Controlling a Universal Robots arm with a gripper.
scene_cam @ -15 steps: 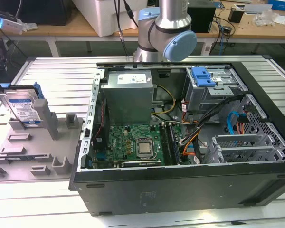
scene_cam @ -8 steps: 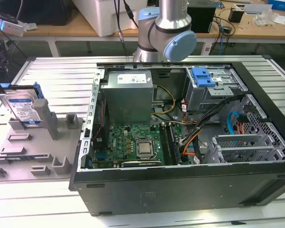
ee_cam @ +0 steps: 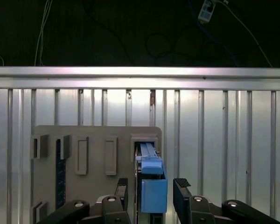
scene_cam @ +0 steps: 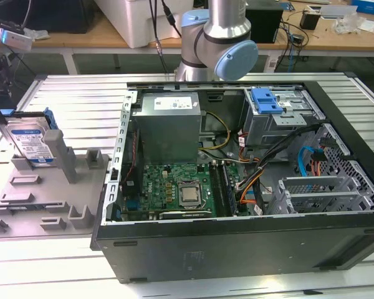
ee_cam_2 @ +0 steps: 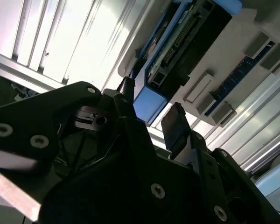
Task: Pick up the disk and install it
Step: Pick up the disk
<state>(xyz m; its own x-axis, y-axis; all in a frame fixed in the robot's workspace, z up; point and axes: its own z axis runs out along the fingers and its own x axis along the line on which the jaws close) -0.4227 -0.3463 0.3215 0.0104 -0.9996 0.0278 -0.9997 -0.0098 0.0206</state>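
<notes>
Spanning the whole scene is one table (scene_cam: 62, 87) of ribbed aluminium slats, with wooden benches (scene_cam: 336, 37) strewn with cables in the room behind. One open computer case (scene_cam: 237, 243) lies on its side on the table, and one arm (scene_cam: 218, 37) rises behind it. Inside the case are one grey power supply (scene_cam: 168, 124), one processor socket (scene_cam: 190, 194) and one grey drive cage (scene_cam: 262, 128) topped by one blue bracket (scene_cam: 266, 101).

Just beside the case, on the exterior view's left, lies one grey holder plate (scene_cam: 56, 193) with several slots. The single disk (scene_cam: 31, 143) stands upright in one slot, showing its white-and-blue label. In both wrist views the jaws straddle the disk's blue frame (ee_cam: 153, 186) (ee_cam_2: 151, 100), spread apart with a gap on each side and gripping nothing.
</notes>
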